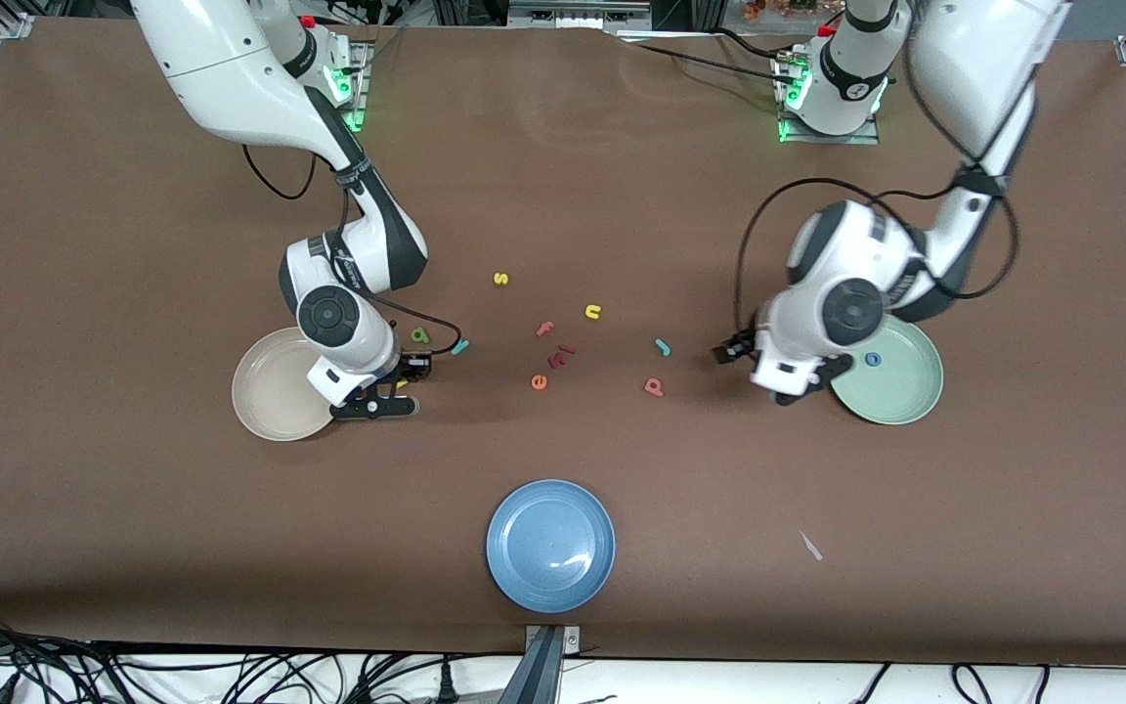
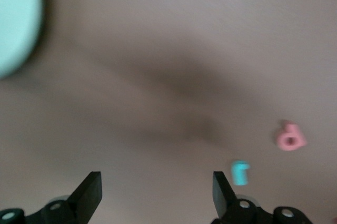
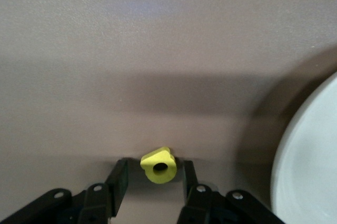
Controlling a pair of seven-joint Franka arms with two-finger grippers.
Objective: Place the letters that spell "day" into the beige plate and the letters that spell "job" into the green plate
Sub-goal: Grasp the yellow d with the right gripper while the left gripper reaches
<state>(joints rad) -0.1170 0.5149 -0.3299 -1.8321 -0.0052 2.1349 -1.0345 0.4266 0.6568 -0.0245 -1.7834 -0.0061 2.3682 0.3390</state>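
Yellow d (image 3: 158, 165), chunky foam w/ round hole, between right tool (image 3: 154, 177) fingers

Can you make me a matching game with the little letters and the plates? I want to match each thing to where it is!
Things:
1. blue o
2. yellow d
3. green a
4. blue plate

Places:
A. between the right claw's fingers
B. nearest the front camera
C. in the green plate
D. on the table beside the right arm, not in a plate

Pairs: 1-C, 2-A, 3-D, 4-B
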